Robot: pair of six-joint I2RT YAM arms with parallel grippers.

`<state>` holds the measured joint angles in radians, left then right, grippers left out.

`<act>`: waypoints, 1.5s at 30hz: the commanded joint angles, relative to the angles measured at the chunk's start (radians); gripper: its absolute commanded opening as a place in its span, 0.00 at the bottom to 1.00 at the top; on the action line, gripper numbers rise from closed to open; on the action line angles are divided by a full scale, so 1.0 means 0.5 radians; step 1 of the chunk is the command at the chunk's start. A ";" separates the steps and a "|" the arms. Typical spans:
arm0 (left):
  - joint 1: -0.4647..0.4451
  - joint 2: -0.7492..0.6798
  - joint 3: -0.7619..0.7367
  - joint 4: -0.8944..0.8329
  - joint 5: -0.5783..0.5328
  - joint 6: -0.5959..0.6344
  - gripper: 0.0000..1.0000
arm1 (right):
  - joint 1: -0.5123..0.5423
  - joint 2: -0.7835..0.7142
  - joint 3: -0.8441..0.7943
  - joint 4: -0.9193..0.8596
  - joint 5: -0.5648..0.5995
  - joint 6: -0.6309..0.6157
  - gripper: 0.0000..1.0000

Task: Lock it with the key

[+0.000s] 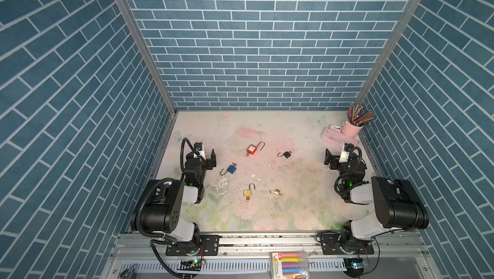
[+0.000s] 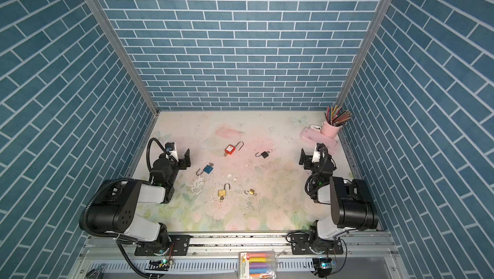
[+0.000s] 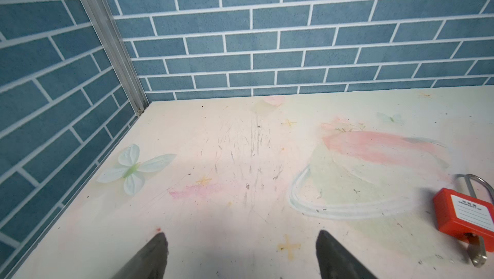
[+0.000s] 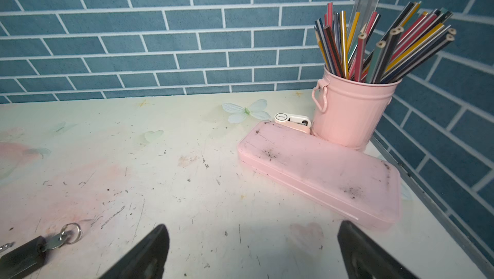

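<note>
Several padlocks lie with open shackles on the floral table: red padlock with a key in its base, black padlock with a ringed key, blue padlock, brass padlock and a small brass padlock. My left gripper hovers open at the left, empty, the red padlock off to its side. My right gripper stands open and empty at the right, near the black padlock.
A pink cup of coloured pencils, a pink pencil case and a white stapler fill the back right corner. Blue brick walls enclose three sides. A box of coloured chalks sits on the front rail.
</note>
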<state>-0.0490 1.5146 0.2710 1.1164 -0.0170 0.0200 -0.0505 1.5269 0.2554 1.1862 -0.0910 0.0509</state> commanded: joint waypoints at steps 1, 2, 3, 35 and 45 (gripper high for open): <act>0.004 -0.005 0.005 0.044 0.012 0.031 0.87 | 0.000 0.008 -0.005 0.008 -0.008 -0.060 0.99; 0.003 -0.002 0.008 0.050 0.010 0.032 0.87 | -0.003 0.008 -0.005 0.008 -0.007 -0.061 0.99; 0.006 -0.001 0.005 0.043 0.010 0.031 0.88 | 0.000 0.009 -0.005 0.007 -0.009 -0.061 0.99; 0.043 -0.398 0.086 -0.359 -0.061 -0.048 0.88 | -0.002 -0.551 0.020 -0.491 0.096 0.021 0.99; 0.043 -1.119 0.917 -1.631 0.014 -0.359 0.87 | -0.006 -1.263 0.661 -1.898 0.050 0.791 0.98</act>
<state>-0.0307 1.0363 0.6304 0.5282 -0.0525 -0.0841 -0.0505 0.9417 0.5079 0.5270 -0.0879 0.2146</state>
